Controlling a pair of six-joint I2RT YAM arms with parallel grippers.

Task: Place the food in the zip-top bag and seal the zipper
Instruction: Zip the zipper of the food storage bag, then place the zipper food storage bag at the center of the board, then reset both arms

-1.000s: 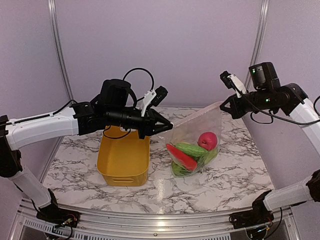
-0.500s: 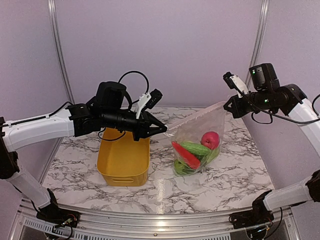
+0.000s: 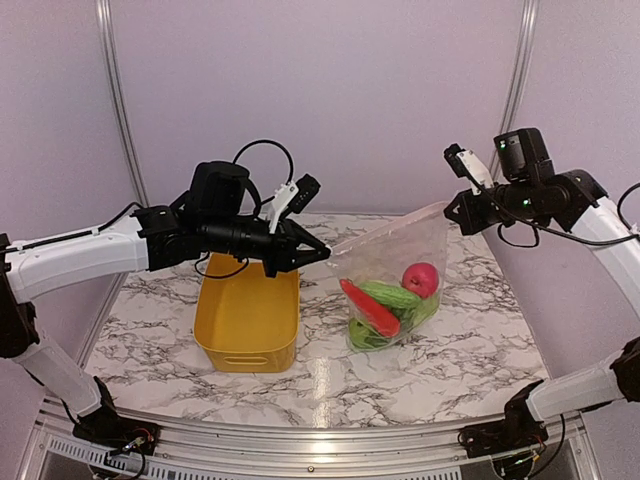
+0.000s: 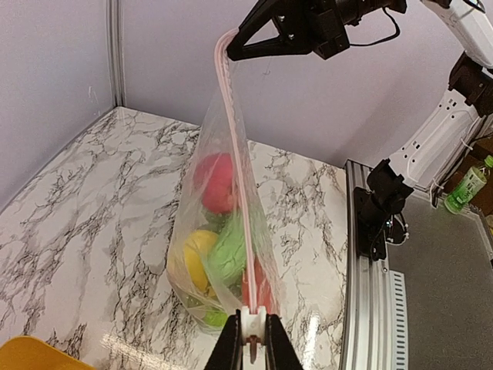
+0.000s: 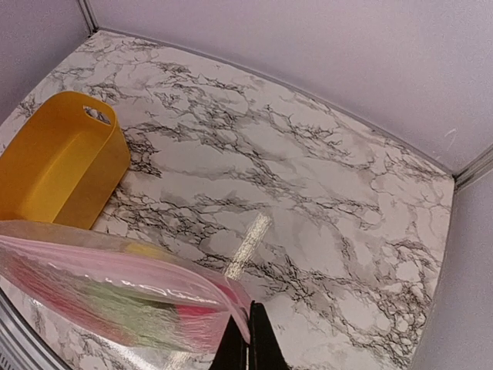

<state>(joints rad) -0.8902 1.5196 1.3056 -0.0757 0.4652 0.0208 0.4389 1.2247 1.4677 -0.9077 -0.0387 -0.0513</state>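
Note:
The clear zip-top bag (image 3: pixel 400 262) hangs stretched between my two grippers, its bottom low over the marble table. Inside lie a red apple (image 3: pixel 421 279), a green cucumber (image 3: pixel 388 296) and a long red piece (image 3: pixel 366 309). The left wrist view also shows a yellow lemon (image 4: pixel 192 258) and a green piece (image 4: pixel 229 253) in it. My left gripper (image 3: pixel 322 253) is shut on the white slider (image 4: pixel 253 324) at the near end of the pink zipper (image 4: pixel 235 154). My right gripper (image 3: pixel 452 208) is shut on the bag's far top corner (image 5: pixel 231 297).
The yellow tub (image 3: pixel 247 320) stands on the table under my left arm and left of the bag; it also shows in the right wrist view (image 5: pixel 54 162). A metal rail (image 4: pixel 370 308) runs along the table's edge. Walls enclose the back and both sides.
My left gripper has drawn back to the left with the slider end. The bag has stayed at about the same height and its top edge is pulled straighter. My right gripper has barely moved.

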